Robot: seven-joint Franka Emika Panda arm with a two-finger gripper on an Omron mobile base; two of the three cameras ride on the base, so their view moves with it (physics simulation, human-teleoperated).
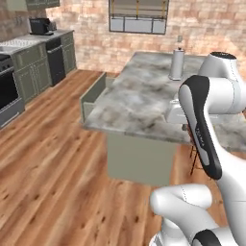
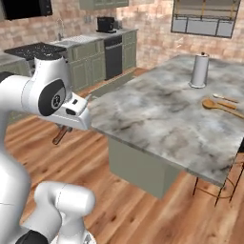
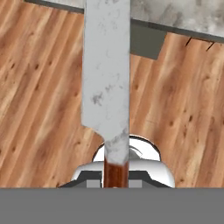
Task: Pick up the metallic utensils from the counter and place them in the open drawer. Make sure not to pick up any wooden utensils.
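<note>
I'm carrying the knife point(image 3: 106, 78) blade-out ahead of the pincer point(image 2: 62, 133), which is clamped on its reddish handle so it's hanging clear of the worktop point(image 2: 162, 119) edge. The open drawer point(image 1: 93, 93) is sitting beyond it, I reckon. Only the right base cam is giving me the wooden spoon point(image 2: 219, 106) far off to the pincer's right.
</note>
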